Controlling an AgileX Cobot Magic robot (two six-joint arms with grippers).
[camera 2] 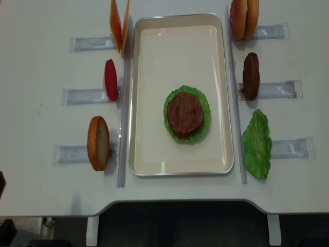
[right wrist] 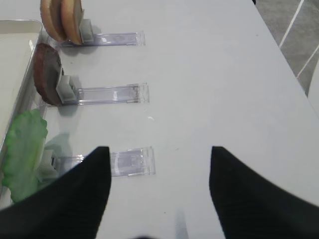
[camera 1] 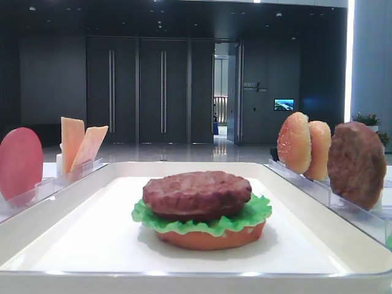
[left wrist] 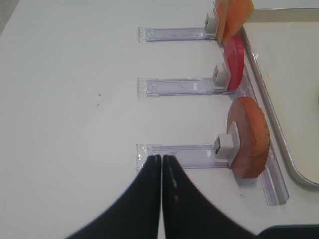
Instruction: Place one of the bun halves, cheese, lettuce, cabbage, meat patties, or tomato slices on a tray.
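Observation:
On the white tray (camera 2: 134, 103) sits a stack: an orange bottom bun (camera 1: 211, 239), lettuce (camera 1: 245, 217) and a meat patty (camera 2: 185, 114) on top. Left of the tray, cheese (camera 2: 118, 23), a tomato slice (camera 2: 110, 80) and a bun half (camera 2: 97, 143) stand in racks. To its right stand two bun halves (camera 2: 244, 18), a patty (camera 2: 251, 76) and a lettuce leaf (camera 2: 257, 144). My left gripper (left wrist: 162, 158) is shut and empty in the air, left of the rack of the bun half (left wrist: 251, 137). My right gripper (right wrist: 158, 148) is open and empty over bare table, right of the lettuce leaf (right wrist: 22, 149).
Clear plastic racks (camera 2: 85, 95) lie flat on the white table on both sides of the tray, one of them (right wrist: 132, 162) just left of my right gripper. The table's front edge (camera 2: 164, 206) runs below the tray.

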